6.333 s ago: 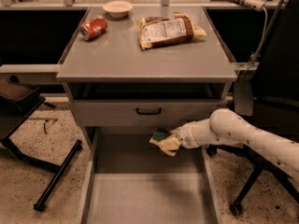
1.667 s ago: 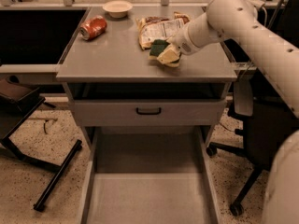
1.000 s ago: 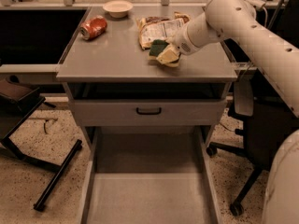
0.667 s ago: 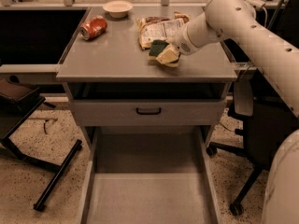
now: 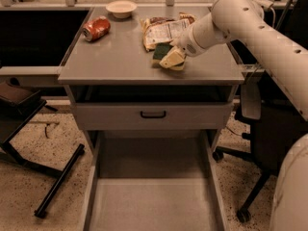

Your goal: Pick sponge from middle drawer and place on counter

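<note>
The sponge (image 5: 167,57), dark green face over a pale yellow body, sits tilted at the right front of the grey counter (image 5: 110,54), just in front of a printed snack bag (image 5: 163,29). My gripper (image 5: 177,51) reaches in from the right on the white arm and is opening around the sponge, releasing it at the counter's surface. The middle drawer (image 5: 154,201), a shallow grey tray, is pulled out wide at the bottom of the view, and its floor is bare.
A red soda can (image 5: 96,28) lies at the counter's back left, and a small white bowl (image 5: 121,7) stands behind it. A shut grey drawer front with a black handle (image 5: 153,114) is above the tray. An office chair (image 5: 260,124) stands right, and a black stand (image 5: 57,182) left.
Earlier my gripper lifted the sponge from the middle drawer up onto the counter. Over the last two seconds the gripper has been opening and the sponge has shifted slightly.
</note>
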`<state>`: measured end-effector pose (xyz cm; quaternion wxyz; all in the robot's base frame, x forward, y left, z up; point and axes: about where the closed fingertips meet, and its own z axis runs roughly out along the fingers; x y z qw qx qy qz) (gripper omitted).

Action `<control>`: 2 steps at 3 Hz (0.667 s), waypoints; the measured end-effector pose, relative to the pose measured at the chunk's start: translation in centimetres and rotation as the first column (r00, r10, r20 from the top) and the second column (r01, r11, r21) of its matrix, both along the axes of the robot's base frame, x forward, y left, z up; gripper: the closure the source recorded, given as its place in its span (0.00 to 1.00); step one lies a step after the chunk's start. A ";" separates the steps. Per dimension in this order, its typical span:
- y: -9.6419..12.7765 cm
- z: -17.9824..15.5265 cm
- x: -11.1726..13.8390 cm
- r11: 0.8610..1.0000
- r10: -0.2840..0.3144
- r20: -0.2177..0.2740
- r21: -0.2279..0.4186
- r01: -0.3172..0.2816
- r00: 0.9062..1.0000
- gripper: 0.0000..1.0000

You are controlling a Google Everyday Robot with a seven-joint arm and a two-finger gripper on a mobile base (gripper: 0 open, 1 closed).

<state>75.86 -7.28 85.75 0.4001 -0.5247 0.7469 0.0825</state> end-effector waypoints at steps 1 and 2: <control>0.0 0.0 0.0 1.000 0.000 0.000 0.000 0.000 1.000 0.00; 0.0 0.0 0.0 1.000 0.000 0.000 0.000 0.000 1.000 0.00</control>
